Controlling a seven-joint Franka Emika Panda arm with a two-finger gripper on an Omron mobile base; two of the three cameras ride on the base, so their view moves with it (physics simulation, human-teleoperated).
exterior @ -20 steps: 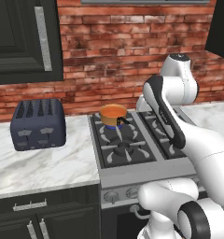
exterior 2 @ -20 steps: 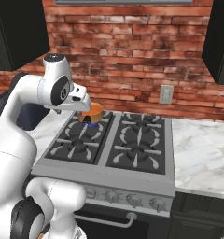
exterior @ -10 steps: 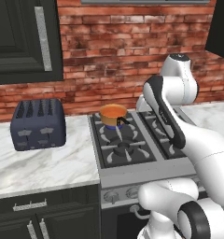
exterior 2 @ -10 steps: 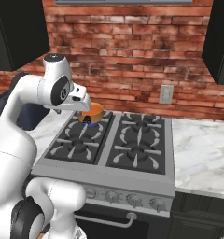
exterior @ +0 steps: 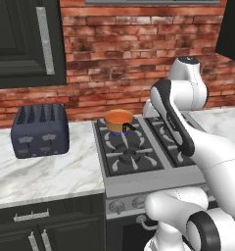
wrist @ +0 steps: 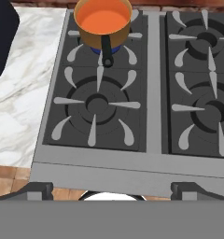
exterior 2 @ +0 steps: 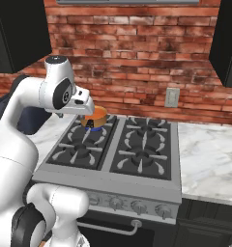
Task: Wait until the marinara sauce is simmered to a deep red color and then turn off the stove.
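Orange, not deep red: we are finding the marinara sauce (wrist: pixel 103 19) in its saucepan (wrist: pixel 102 31) at the stove's (wrist: pixel 151 161) 11 o'clock burner. The gripper (wrist: pixel 112 190) is hovering released, grasping nothing. We are flagging one risk: turning a knob (exterior 2: pixel 116 203) prematurely would leave the sauce undercooked.

Orange marinara sauce (wrist: pixel 102 17) in saucepan (wrist: pixel 88 33) — rear-left burner, grey stove (wrist: pixel 151 116), marble counter (wrist: pixel 20 98).

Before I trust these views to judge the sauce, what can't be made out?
- Saucepan, right base view: the arm's hand covers its left edge.
- Stove knobs, left base view: the right ones sit behind the robot's body.
- Toaster, hand view: cut off by the left edge.
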